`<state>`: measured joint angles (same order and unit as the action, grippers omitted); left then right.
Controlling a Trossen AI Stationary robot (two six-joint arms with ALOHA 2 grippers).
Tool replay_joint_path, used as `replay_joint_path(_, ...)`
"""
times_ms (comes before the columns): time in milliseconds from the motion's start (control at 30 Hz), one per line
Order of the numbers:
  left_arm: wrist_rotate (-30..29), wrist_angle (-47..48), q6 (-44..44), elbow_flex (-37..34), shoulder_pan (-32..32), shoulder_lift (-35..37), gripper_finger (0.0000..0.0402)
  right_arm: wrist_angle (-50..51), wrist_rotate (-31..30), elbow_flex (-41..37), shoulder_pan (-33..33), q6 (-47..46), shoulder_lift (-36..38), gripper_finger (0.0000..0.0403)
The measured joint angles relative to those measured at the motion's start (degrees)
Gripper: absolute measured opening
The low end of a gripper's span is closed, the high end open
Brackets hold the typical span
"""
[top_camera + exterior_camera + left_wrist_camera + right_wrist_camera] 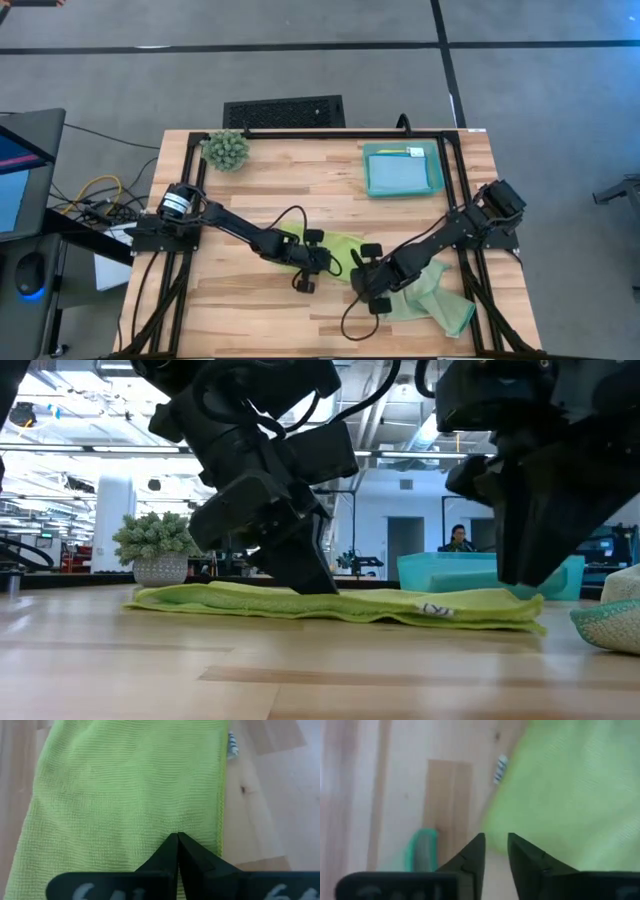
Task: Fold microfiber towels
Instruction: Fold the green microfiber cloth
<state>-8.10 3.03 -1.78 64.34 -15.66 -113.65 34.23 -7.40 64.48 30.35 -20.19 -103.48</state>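
Lime green towel (335,245) is lying folded mid-desk (250,195). Left tool (177,842) is pinching shut on it; right tool (496,845) is hovering slightly parted, gripping nothing. Next likely: left lets go, then grab sage towel (440,300).

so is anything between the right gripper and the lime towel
Nothing visible. The right gripper, jaws slightly apart, hangs at the edge of the lime towel with the towel's corner beneath. The left gripper is shut, its tips down on the same towel farther along.
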Motion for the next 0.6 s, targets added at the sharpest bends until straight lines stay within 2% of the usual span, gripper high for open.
replay_joint_path(200, -0.49, -2.24, -0.64, 0.04, -1.5, 0.0, 0.0, 8.58, 0.0, 1.62, 0.08, 0.54, 0.79, 0.0147)
replay_joint_path(300, -5.14, -2.76, 0.48, 1.53, -2.75, 0.0, 0.0, 8.89, -0.23, 0.18, 0.11, 1.03, 3.55, 0.0156)
replay_joint_path(400, -10.05, -3.01, 2.26, 4.06, -3.99, 0.0, 0.0, 7.37, -3.27, -2.31, 0.13, 1.07, 9.01, 0.0156)
replay_joint_path(467, -7.69, -6.08, 2.73, 5.44, -4.32, -0.12, 0.0, 5.94, -6.32, -5.36, 0.34, 1.08, 13.61, 0.0152)
replay_joint_path(533, -3.67, -13.99, 2.86, 6.16, -4.32, -2.56, 0.0, 2.9, -8.97, -9.37, 0.06, 0.92, 17.99, 0.0145)
replay_joint_path(600, -3.11, -16.24, 2.28, 6.06, -3.91, -5.68, 0.0, -1.35, -10.12, -14.17, -0.95, 0.46, 22.4, 0.0135)
